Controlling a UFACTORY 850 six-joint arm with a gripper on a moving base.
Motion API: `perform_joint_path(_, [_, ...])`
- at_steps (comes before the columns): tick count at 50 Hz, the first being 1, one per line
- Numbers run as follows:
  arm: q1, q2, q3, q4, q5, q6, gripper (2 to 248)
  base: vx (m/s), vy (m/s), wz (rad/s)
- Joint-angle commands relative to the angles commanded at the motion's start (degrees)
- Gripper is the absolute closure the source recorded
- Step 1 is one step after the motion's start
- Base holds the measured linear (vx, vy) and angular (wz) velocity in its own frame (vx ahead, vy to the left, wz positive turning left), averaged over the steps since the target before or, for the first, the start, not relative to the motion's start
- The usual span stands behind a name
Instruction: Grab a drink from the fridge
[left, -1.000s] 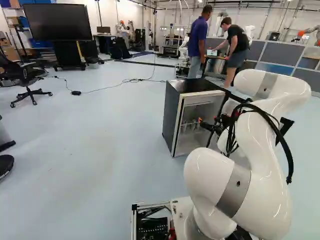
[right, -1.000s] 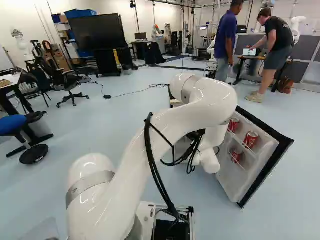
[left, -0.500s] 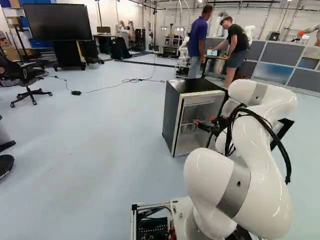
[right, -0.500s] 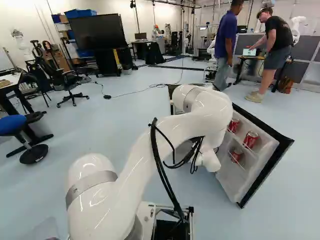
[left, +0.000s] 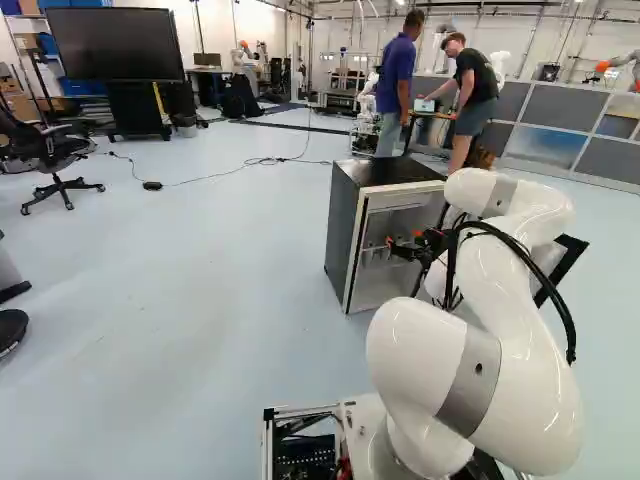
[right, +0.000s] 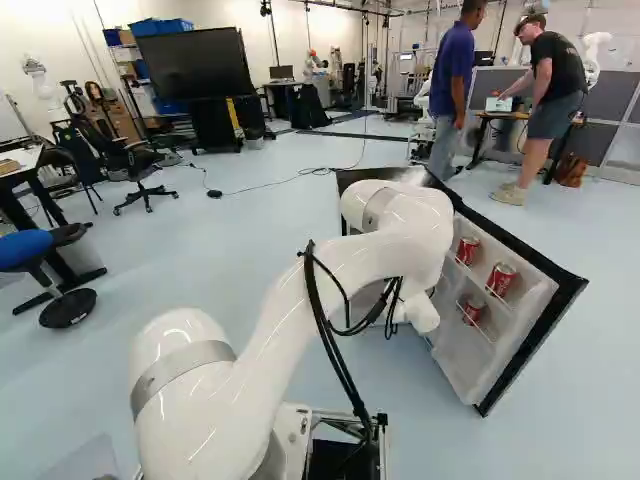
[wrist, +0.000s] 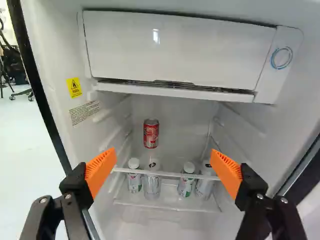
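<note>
**Released tool (wrist: 162, 151) comes nearer to the fridge (left: 342, 232)**

The tool is spread wide and holds nothing. Since one second ago, the arm (right: 410, 235) has gone lower and more toward the open front. The red can (wrist: 151, 133) stands ahead, on the upper shelf (wrist: 165, 174); four other drinks (wrist: 185, 185) are below this shelf. So I judge the approach is in progress, and the grasp remains to do.
</note>
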Motion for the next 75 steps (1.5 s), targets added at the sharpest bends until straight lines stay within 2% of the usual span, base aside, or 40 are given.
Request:
perform_joint_path(23, [3.2,-4.4,-8.9,0.3,-3.6,0.0,3,0.000,0.000,0.000])
perform_joint_path(58, [8.3,-12.1,-23.5,4.3,-5.3,0.0,3,0.000,0.000,0.000])
perform_joint_path(75, [9.4,-14.4,-27.7,6.3,-7.4,0.0,3,0.000,0.000,0.000])
